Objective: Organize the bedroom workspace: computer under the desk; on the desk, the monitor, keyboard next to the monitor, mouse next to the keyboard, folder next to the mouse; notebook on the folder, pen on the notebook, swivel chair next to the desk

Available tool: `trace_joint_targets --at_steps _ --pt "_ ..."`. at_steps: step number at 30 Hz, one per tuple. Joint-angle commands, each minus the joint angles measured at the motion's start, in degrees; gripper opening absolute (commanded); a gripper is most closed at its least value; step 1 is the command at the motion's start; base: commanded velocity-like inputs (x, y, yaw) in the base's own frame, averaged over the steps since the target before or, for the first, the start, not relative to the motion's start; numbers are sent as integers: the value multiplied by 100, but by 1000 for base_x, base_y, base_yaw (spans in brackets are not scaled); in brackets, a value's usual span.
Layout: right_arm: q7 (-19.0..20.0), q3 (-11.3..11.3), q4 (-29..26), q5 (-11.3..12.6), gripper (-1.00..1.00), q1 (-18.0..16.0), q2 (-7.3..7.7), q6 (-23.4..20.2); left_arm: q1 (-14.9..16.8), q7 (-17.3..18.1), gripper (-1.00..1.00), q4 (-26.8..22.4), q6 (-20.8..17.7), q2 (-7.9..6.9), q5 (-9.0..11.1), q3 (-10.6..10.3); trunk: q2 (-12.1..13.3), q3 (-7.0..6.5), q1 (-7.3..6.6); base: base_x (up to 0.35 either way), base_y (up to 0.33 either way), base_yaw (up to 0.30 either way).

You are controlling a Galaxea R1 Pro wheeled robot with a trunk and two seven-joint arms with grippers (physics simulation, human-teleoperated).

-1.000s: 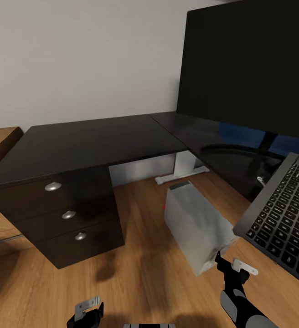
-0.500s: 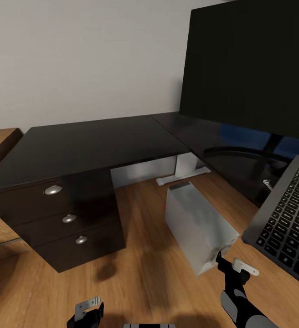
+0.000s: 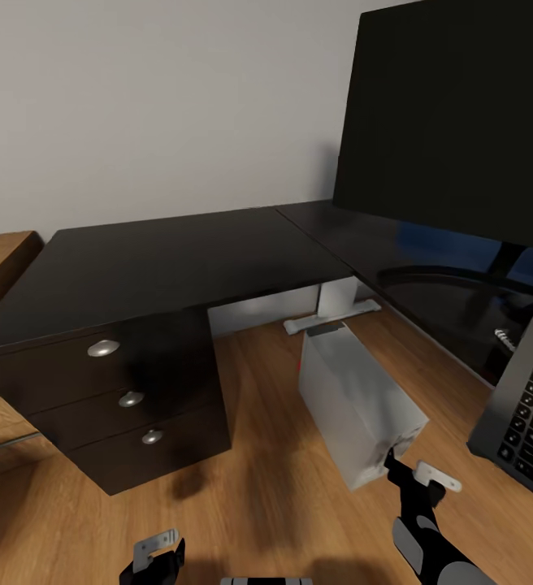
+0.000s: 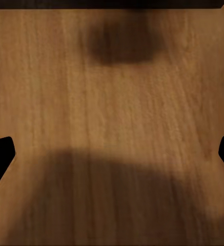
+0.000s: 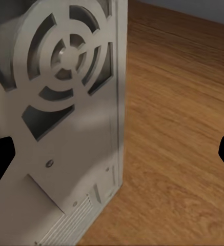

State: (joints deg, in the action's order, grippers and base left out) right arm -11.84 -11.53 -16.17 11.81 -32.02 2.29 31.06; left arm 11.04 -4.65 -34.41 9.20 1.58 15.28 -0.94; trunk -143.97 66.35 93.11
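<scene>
The step in hand is judged to be the computer's — the light grey computer (image 3: 356,410) stands on the wooden floor (image 3: 250,479) in the open space in front of the desk (image 3: 161,260), not yet tucked beneath the black top. The right gripper (image 3: 417,475) is held low just beside the tower's near end, and in the right wrist view the vented panel of the case (image 5: 65,118) is seen close ahead, partly between the spread fingertips; the jaws stand wide apart and nothing is held. The left gripper (image 3: 157,552) hangs over bare floor (its wrist view shows planks and a shadow), likewise wide open and empty. The monitor (image 3: 461,122) is already set on the desk's right wing, with the keyboard (image 3: 530,414) at the picture's right edge; whether it lies flat cannot be told. The next move is judged to call for contact on the case's near end — a steady push toward the white pedestal leg (image 3: 335,305), kept square so the tower is not tipped or turned.
</scene>
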Motion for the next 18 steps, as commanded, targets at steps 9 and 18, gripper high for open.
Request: trace_joint_targets --at_steps 9,18 --pt "13 70 -6 -31 100 -6 0 6 3 -19 100 5 21 0 27 -12 -2 4 1 96 51 0" --pt "15 72 -8 -37 100 -6 0 6 3 -20 100 5 21 0 27 -12 -2 4 1 62 21 0"
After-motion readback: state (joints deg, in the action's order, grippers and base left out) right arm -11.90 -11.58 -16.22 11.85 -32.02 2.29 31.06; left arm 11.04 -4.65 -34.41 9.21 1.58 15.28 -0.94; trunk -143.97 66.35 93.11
